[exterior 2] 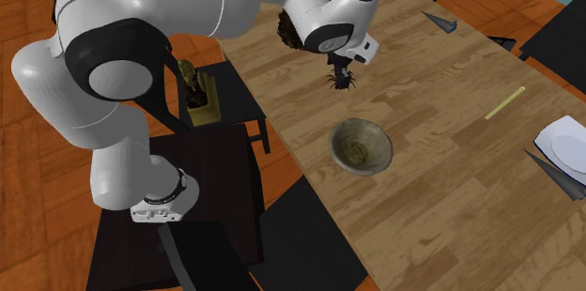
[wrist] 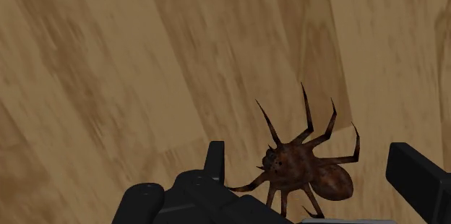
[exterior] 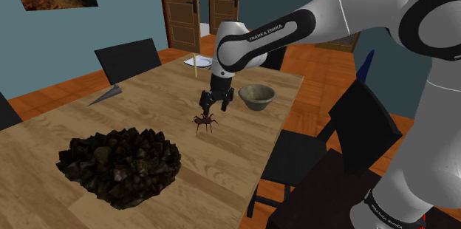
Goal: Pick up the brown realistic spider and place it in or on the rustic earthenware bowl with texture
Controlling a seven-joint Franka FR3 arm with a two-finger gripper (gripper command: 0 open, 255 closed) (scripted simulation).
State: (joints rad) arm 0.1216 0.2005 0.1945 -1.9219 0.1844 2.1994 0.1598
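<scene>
Hand (exterior: pixel 214 106) open, black fingers (wrist: pixel 419 179) spread wide, low over the spider (exterior: pixel 205 121) and clear of it. Spider on the wood of the desk (exterior: pixel 148 106), roughly between a heap of dark rocks (exterior: pixel 120 162) and the bowl (exterior: pixel 256 96), nearer the bowl.

From the wrist: spider (wrist: pixel 307 172) right between the two fingers, a gap on either side, brown body glossy, thin dark legs splayed over the wood grain. From the second exterior view: hand (exterior 2: pixel 340 66) covering most of the spider (exterior 2: pixel 339 79), just a few legs poking out beneath; bowl (exterior 2: pixel 362 145) looked into from above, mottled grey-brown inside. From the shoulder view: bowl seen side-on, rock heap in full.

Bare wood between spider and bowl. Further off: grey cone (exterior: pixel 106 94) lying at the far edge, white plate (exterior: pixel 201 60) and pale yellow stick (exterior: pixel 196 66) at the far end behind the hand, black chairs (exterior: pixel 127 57) round the desk. From the second exterior view, also a small brownish figurine (exterior 2: pixel 199 92) on a dark seat beside the arm, and the rock heap mostly behind the forearm.

Spider belly-down, standing on its legs. Long axis roughly across the gap from finger to finger, a little skewed: smaller head end toward one finger, round abdomen toward the other.
</scene>
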